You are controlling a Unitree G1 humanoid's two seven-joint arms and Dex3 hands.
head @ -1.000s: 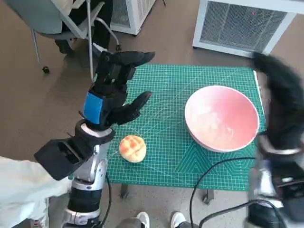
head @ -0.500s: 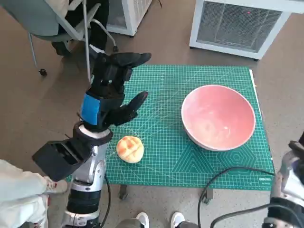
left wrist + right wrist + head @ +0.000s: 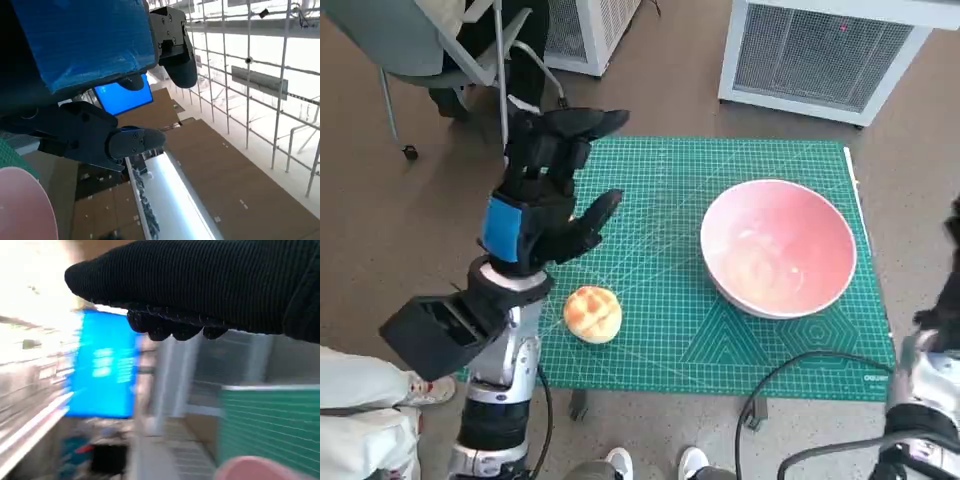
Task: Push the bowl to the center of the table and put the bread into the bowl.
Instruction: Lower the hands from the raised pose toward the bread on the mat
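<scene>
A pink bowl (image 3: pixel 778 248) stands empty on the right half of the green mat (image 3: pixel 670 200). A golden bread roll (image 3: pixel 592 314) lies near the mat's front left corner. My left hand (image 3: pixel 545 190) hovers over the mat's left edge behind the bread, fingers spread, holding nothing. Only a dark sliver of my right hand (image 3: pixel 952 235) shows at the picture's right edge, off the mat and apart from the bowl. In the right wrist view the glove (image 3: pixel 200 285) has nothing in it, with the bowl's rim (image 3: pixel 255 467) below. The left wrist view catches my left hand (image 3: pixel 100 100) and a bit of the bowl (image 3: pixel 20 205).
A white grilled unit (image 3: pixel 820 55) stands behind the table at the right, a chair (image 3: pixel 430 40) at the back left. A black cable (image 3: pixel 790 365) crosses the mat's front right. A person's shoes (image 3: pixel 620 462) and pale trouser leg (image 3: pixel 360 430) are near the front.
My right hand has drawn back from beside the bowl's right side to the picture's right edge. The camera shifted a little. My left hand and the bread have hardly moved.
</scene>
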